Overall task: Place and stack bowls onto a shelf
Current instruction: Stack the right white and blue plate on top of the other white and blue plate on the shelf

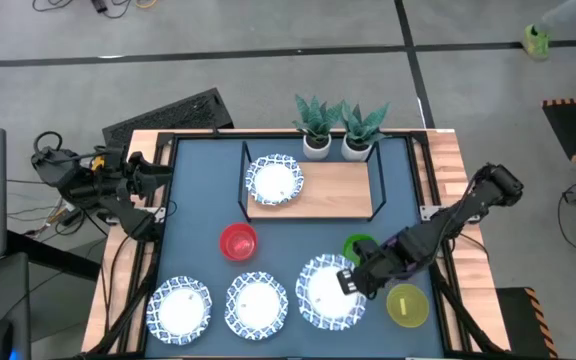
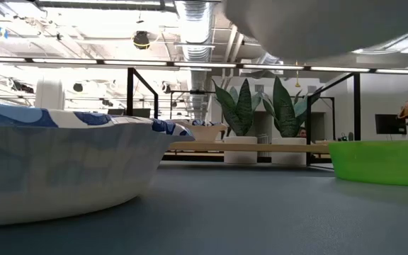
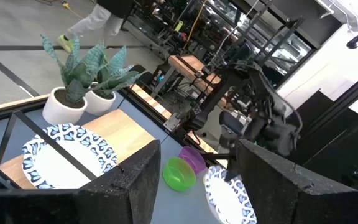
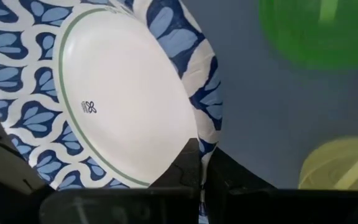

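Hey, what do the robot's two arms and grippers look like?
Both are dark, jointed arms. The left gripper ends in two broad, blocky black fingers. The right gripper has a white patch near its tip. Dark cables trail beside the left arm.

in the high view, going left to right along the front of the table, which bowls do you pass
patterned bowl → second patterned bowl → third patterned bowl, its rim pinched by the right gripper → yellow bowl
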Controlling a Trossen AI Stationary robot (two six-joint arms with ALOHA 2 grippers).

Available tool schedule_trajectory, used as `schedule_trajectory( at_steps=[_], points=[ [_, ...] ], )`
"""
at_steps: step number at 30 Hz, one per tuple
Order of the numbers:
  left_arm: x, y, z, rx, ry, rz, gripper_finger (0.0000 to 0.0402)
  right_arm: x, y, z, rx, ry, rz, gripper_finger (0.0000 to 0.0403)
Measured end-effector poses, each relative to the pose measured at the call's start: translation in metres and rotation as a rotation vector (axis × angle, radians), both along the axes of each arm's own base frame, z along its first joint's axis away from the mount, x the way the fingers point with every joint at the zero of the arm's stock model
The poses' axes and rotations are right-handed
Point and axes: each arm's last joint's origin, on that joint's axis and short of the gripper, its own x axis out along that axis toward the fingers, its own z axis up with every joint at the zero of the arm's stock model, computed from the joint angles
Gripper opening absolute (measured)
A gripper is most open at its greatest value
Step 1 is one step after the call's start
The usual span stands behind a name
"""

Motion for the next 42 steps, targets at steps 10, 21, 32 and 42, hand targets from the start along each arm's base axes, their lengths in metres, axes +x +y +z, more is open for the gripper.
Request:
schedule_trajectory(
  at_steps=[10, 21, 32, 42],
  points=[
    [0.000, 0.000, 0.000, 0.000, 0.000, 0.000, 0.0197, 0.043, -0.086, 0.064, -0.256, -0.226, 0.001, 0.0021],
    [0.000, 0.000, 0.000, -0.003, 0.000, 0.004, 0.0197, 0.077, -0.204, 0.051, -0.352, -0.253, -0.074, 0.0021],
    [0.000, 0.000, 0.000, -0.001, 0.002, 0.007, 0.0197, 0.113, -0.260, 0.001, -0.314, -0.226, -0.114, 0.0021],
    [0.000, 0.000, 0.000, 0.005, 0.004, 0.010, 0.0197, 0.123, -0.286, -0.023, -0.285, -0.216, -0.140, 0.0021]
  ],
)
